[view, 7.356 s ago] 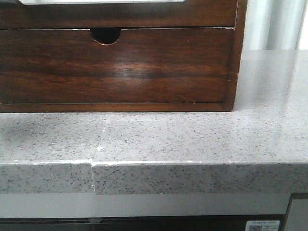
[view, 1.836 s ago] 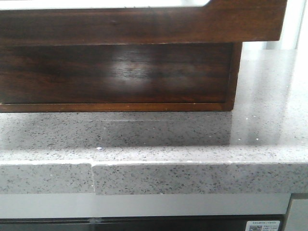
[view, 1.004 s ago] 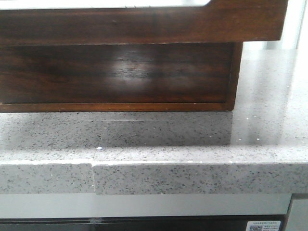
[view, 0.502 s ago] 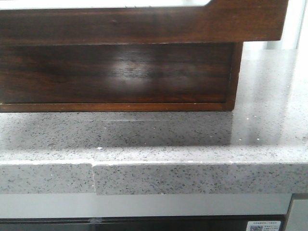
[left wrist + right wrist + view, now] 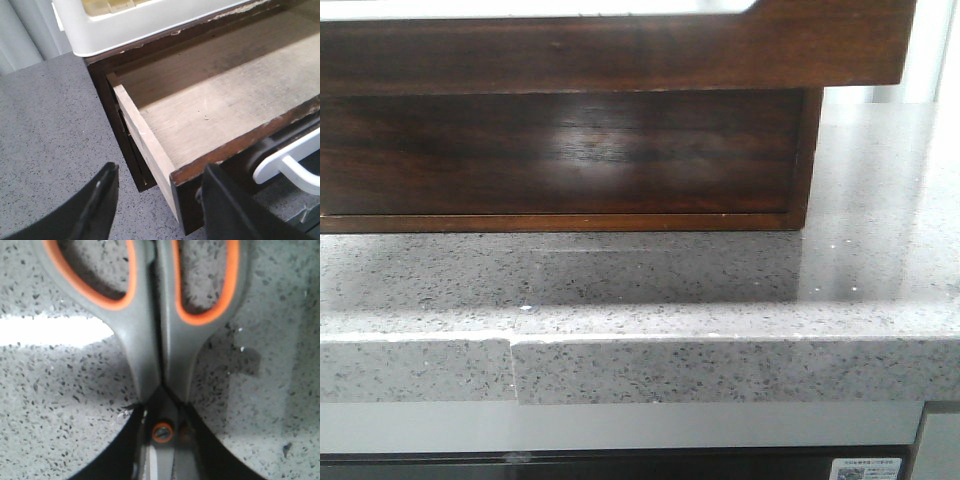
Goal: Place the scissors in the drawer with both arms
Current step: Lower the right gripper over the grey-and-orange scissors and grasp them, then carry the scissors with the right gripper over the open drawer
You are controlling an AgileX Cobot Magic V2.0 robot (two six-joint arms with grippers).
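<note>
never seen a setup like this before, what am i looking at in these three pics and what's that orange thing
This is a two-armed robot at a speckled grey counter, and each picture comes from a different camera.

The front view looks forward over the counter at a dark wooden cabinet; the drawer juts out at the top of the picture.

The left wrist view comes from a camera on the left arm. The left gripper has its black fingers spread open near the front corner of the pulled-out drawer, which looks empty in the part shown.

The right wrist view comes from the other arm. The orange thing is the lining of the grey scissors handles. The right gripper is closed on them near the pivot screw, over the counter.
</note>
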